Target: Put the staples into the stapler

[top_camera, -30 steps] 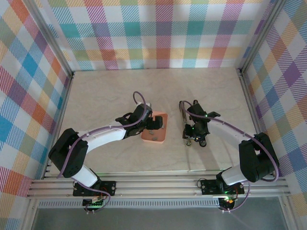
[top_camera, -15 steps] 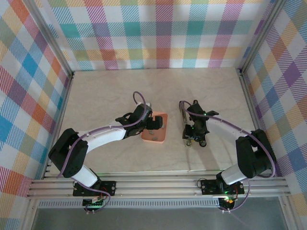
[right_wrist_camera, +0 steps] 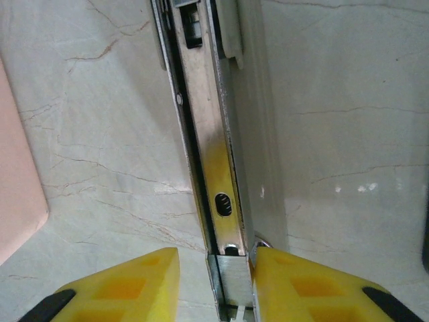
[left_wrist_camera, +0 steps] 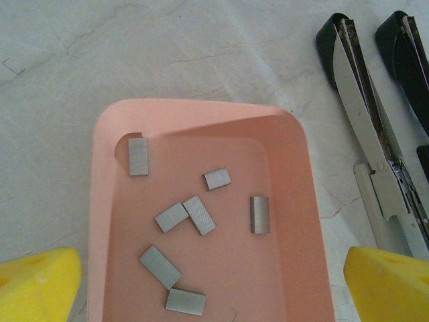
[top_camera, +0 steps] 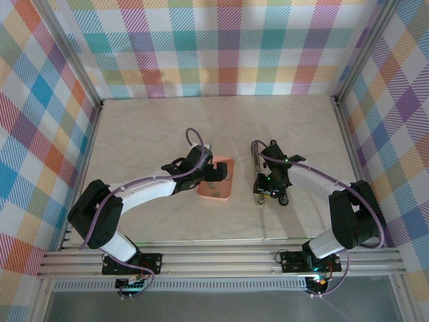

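Our left jaws hang spread wide above the pink tray (left_wrist_camera: 98, 221), with the staples (left_wrist_camera: 200, 215) lying scattered in it between them. Our right jaws straddle the metal channel of the opened stapler (right_wrist_camera: 218, 134) on the counter (right_wrist_camera: 348, 168); we cannot tell whether they pinch it.

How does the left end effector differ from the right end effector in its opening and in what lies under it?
The left end effector is wide open; the right end effector stands much narrower. The left hangs over the shallow salmon-pink tray of small grey metal staple strips; the right straddles the rail of the opened black-and-silver metal stapler. Both have yellow fingertips.
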### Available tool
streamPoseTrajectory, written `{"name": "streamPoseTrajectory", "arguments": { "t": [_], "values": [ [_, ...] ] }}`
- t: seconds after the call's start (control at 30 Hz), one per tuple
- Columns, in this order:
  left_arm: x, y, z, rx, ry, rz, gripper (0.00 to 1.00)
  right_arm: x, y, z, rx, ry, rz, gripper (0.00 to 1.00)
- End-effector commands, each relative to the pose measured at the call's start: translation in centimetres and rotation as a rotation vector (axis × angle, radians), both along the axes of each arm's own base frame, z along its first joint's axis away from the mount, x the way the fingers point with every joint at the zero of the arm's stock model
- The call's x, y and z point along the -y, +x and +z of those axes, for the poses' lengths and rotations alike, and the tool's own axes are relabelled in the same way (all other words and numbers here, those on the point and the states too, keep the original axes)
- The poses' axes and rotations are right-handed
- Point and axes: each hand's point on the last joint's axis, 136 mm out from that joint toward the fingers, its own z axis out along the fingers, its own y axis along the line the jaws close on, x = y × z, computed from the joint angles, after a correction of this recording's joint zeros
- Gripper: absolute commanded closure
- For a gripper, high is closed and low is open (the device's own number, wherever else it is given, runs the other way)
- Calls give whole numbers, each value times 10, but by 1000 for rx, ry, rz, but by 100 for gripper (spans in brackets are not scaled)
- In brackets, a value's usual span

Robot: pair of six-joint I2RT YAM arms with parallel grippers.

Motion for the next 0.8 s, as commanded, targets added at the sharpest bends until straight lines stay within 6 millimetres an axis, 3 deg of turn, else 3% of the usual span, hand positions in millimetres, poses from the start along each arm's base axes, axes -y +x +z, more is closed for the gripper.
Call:
{"name": "streamPoseTrajectory", "arguments": {
  "t": [0.0,0.4,0.77],
  "values": [
    [4,-3,5,9,-5,-15,0,-3,0,1,-8,21,-15,66],
    [5,-3,5,7,-2,-16,0,3,12,31,90,28,-44,65],
    [6,-3,4,3,-1,-18,0,13,4,10,20,2,-66,73]
  ]
}}
